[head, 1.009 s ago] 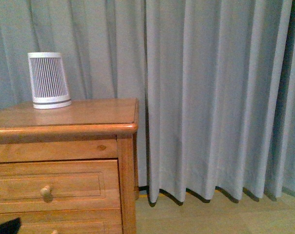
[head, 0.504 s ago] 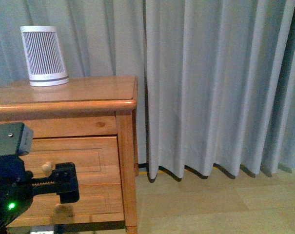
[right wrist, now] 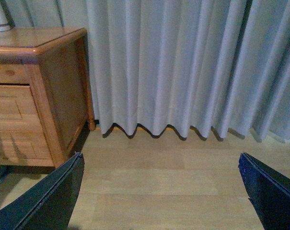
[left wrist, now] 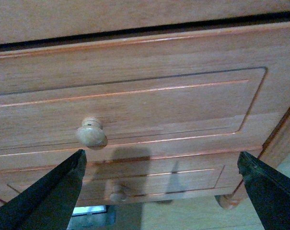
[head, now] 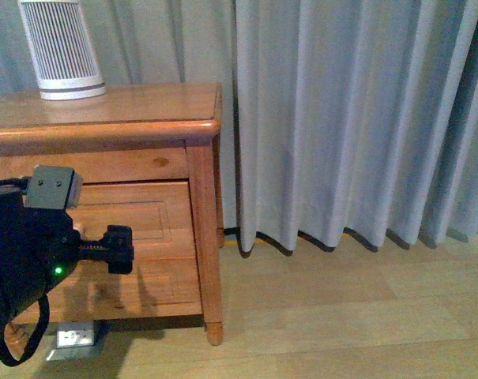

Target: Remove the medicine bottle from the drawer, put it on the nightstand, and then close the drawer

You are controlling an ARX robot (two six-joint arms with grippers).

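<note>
the light is dim and cool, with a bluish cast over the curtain and fine grain across the front view. the nightstand top carries a soft sheen, and the left arm throws a dark shadow on the wood below it. in the left wrist view the drawer is soft-edged, its knob shadowed underneath; the left gripper shows its fingers as dark blurred wedges. the right wrist view is brighter, with the floor evenly lit.

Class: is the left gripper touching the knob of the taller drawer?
Apart. The left wrist view shows the left gripper open, its fingers short of the knob, with wood of the drawer visible between.
</note>
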